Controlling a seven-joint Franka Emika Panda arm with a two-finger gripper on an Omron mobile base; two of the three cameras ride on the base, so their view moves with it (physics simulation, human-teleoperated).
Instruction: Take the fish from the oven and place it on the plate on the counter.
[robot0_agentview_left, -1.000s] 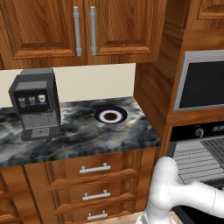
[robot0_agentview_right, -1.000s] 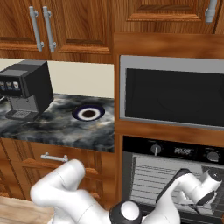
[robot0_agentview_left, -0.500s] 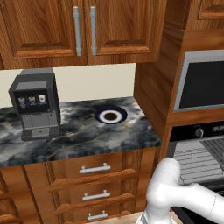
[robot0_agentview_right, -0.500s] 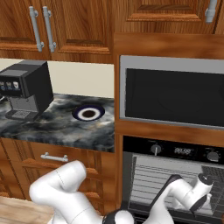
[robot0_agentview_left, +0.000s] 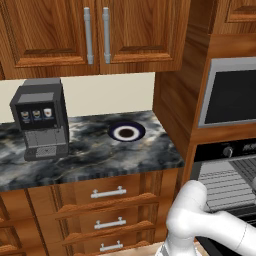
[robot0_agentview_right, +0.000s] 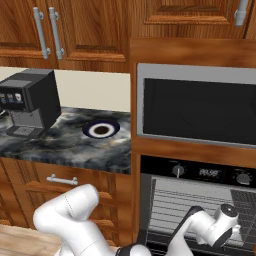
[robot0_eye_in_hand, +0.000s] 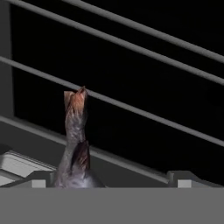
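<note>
Fingers (robot0_eye_in_hand: 39, 179) seemingly flank fish (robot0_eye_in_hand: 75, 131), left-of-centre

A black coffee machine (robot0_agentview_left: 41, 118) stands upright at the back of the dark marble top, at about 9 o'clock in the left base view. Above it, at 12 o'clock, hang brown wooden wall cupboards (robot0_agentview_left: 95, 32) with two vertical silver bar handles (robot0_agentview_left: 97, 34) close together. A silver-framed appliance with a plain dark glass front (robot0_agentview_right: 199, 108) sits in the wooden column at 3 o'clock in the right base view.
</note>
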